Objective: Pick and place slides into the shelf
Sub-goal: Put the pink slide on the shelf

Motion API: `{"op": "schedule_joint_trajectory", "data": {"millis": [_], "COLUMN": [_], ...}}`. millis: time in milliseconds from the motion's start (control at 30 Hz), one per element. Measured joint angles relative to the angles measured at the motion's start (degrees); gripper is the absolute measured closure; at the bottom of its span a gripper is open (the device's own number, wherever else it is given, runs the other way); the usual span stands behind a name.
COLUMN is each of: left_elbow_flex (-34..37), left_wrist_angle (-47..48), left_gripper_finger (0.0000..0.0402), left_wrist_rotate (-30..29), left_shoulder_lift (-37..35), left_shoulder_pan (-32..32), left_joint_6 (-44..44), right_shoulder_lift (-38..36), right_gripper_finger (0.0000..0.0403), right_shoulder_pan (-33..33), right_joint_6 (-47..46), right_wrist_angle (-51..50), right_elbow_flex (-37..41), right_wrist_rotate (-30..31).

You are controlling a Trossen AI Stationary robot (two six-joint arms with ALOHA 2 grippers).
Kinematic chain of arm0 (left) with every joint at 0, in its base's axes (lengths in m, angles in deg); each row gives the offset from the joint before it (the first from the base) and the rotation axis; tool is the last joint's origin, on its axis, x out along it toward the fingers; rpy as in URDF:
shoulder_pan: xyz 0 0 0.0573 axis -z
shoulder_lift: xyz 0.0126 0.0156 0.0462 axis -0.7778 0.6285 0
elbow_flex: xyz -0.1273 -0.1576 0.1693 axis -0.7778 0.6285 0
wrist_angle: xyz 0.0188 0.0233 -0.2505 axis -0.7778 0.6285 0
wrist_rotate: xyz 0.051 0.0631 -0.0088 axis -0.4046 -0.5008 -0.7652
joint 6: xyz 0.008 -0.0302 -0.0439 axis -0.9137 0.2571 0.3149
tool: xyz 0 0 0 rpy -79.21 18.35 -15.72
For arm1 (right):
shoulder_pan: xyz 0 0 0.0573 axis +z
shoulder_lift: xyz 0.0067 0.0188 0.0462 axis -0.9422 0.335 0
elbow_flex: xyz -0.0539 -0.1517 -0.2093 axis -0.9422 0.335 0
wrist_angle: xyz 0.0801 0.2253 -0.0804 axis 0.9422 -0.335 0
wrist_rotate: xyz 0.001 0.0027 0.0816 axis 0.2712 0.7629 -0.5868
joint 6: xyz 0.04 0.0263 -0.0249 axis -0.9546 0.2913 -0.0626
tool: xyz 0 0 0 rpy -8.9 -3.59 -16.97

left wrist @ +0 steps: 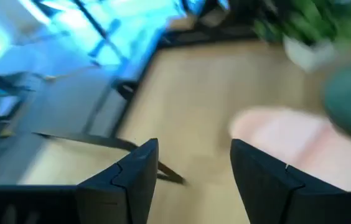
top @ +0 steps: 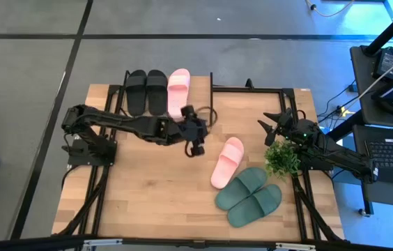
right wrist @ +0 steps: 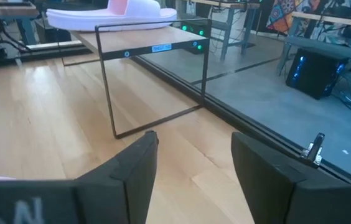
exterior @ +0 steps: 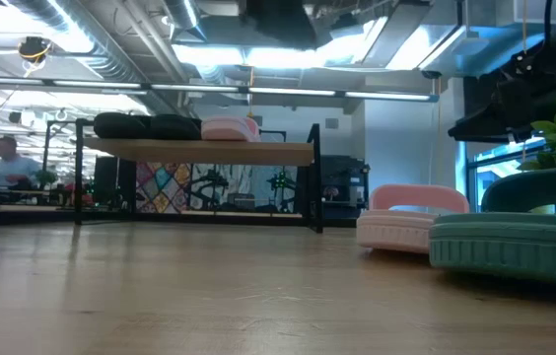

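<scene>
The shelf (exterior: 258,153) stands at the table's far edge. On its top plank lie two black slides (top: 145,90) and one pale pink slide (top: 178,90). A second pink slide (top: 227,162) lies sole-down on the table right of centre, with the two dark green slides (top: 249,195) side by side nearer the near edge. My left gripper (top: 198,150) hovers open just left of the loose pink slide (left wrist: 294,146), touching nothing. My right gripper (top: 266,132) is open near the right edge, pointing toward the shelf (right wrist: 132,40).
A small potted plant (top: 282,159) stands by the table's right edge, between my right arm and the green slides. Bare wood stretches across the table's left and near parts (top: 134,188). Beyond the table, a person sits far off (exterior: 4,163).
</scene>
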Motion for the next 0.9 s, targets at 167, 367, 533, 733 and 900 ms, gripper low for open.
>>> {"op": "schedule_joint_trajectory", "data": {"millis": [167,367,533,733,900], "left_elbow_flex": [0.69,0.8,0.8,0.78,0.69], "left_wrist_angle": [-0.4,-12.17,-21.13,-26.8,-31.79], "left_gripper_finger": [0.0209,0.0209,0.0209,0.0209,0.021], "left_wrist_rotate": [8.86,6.82,1.55,1.69,1.21], "left_shoulder_lift": [6.48,16.6,22.14,25.59,27.38], "left_shoulder_pan": [0.1,3.24,6.62,7.69,6.4], "left_joint_6": [-4.49,-18.29,-27.94,-28.2,-28.2], "right_shoulder_lift": [0.0,0.0,0.0,-0.01,0.0], "right_gripper_finger": [0.0197,0.0197,0.0197,0.0197,0.0197], "right_shoulder_pan": [-0.02,-0.01,-0.02,-0.02,-0.01], "right_joint_6": [0.14,-0.01,-0.03,-0.09,-0.19], "right_wrist_angle": [0.0,0.0,0.0,0.0,0.0], "right_elbow_flex": [0.0,0.0,0.0,0.0,0.0], "right_wrist_rotate": [0.01,-0.01,-0.01,-0.04,-0.09]}}
